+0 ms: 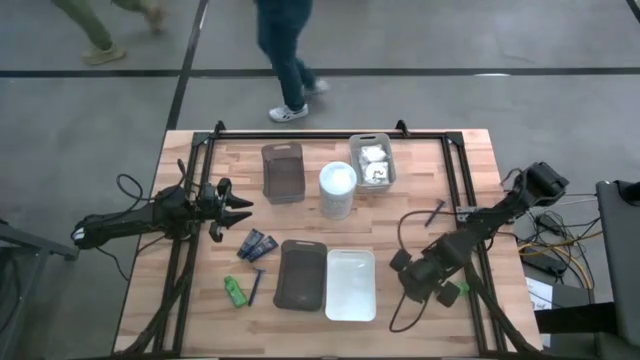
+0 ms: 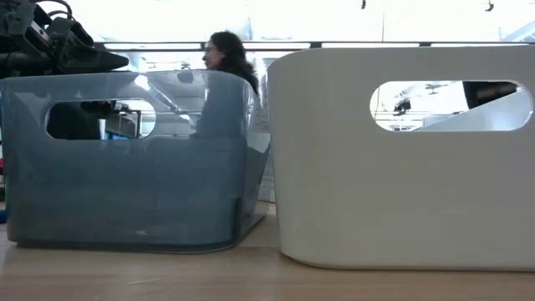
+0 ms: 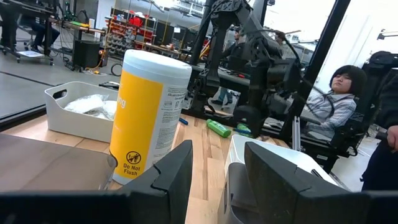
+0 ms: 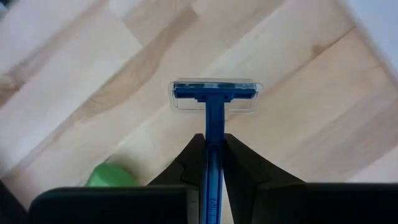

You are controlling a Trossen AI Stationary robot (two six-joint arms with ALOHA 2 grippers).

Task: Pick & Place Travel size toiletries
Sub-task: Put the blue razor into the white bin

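Over the table's right part my right claw (image 4: 214, 163) pinches a blue razor (image 4: 214, 98); I'd carry it level, keeping that grip firm.

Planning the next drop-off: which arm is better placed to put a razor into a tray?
The right. Its gripper is already shut on a blue razor, near the white tray. The left gripper is open and holds nothing.

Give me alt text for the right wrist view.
The right hand is shut on a blue razor, its capped head pointing away over bare wooden table. A green bottle peeks in beside the fingers.
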